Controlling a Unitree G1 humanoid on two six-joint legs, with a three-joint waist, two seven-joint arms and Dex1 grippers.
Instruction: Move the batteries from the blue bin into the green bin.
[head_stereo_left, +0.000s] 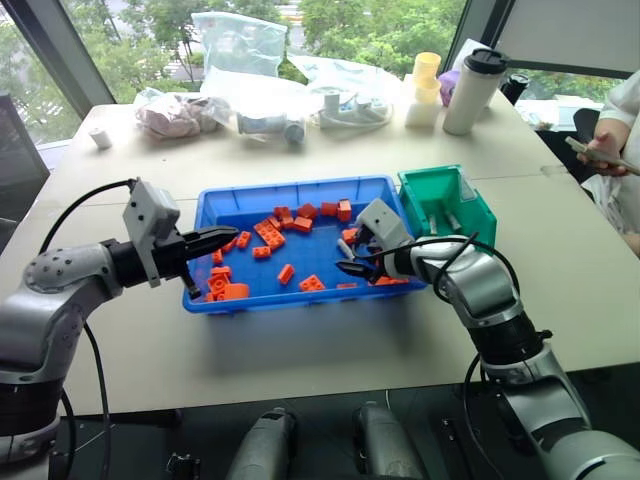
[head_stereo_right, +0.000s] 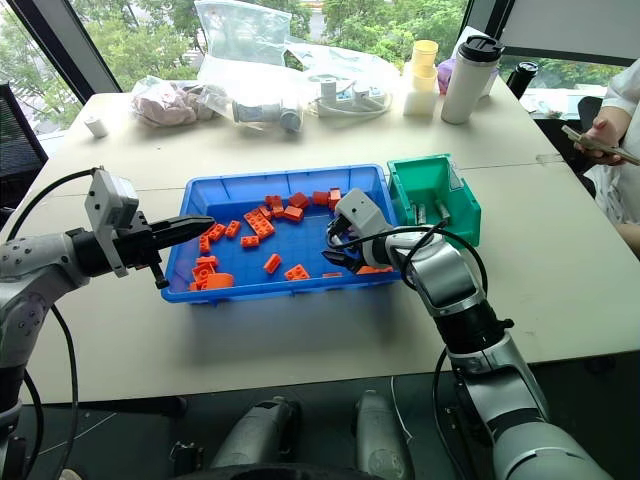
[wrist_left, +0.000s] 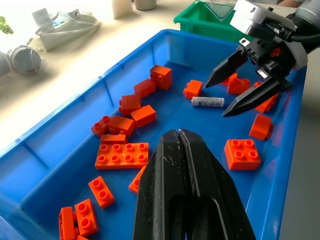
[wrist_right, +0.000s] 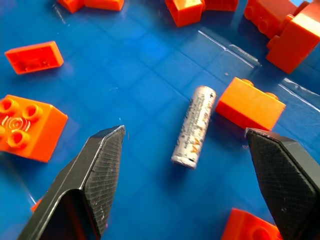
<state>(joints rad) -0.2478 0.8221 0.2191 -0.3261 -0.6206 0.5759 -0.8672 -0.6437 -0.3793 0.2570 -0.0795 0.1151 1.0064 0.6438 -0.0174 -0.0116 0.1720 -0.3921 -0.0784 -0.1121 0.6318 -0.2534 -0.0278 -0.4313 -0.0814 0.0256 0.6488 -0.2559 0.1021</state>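
1. A pale table (head_stereo_left: 300, 340) by windows holds the blue bin (head_stereo_left: 235, 205); the green bin (head_stereo_left: 470, 225) touches its right end.
2. A battery (wrist_right: 194, 126) lies in the blue bin between the wide-spread right gripper (wrist_right: 192, 165) fingers.
3. The left gripper (wrist_left: 184, 150), pressed closed, hovers at the blue bin's left end.
4. A person (head_stereo_left: 612, 150) right of the green bin is cut off.

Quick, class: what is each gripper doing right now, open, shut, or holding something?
Left gripper: shut, holding nothing, over the blue bin.
Right gripper: open, empty, straddling a battery without touching it.

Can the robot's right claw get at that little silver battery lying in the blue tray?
Probably yes: the right claw is open above the small silver-grey metal battery, which lies flat on the tray floor, though an orange plastic brick sits beside it.
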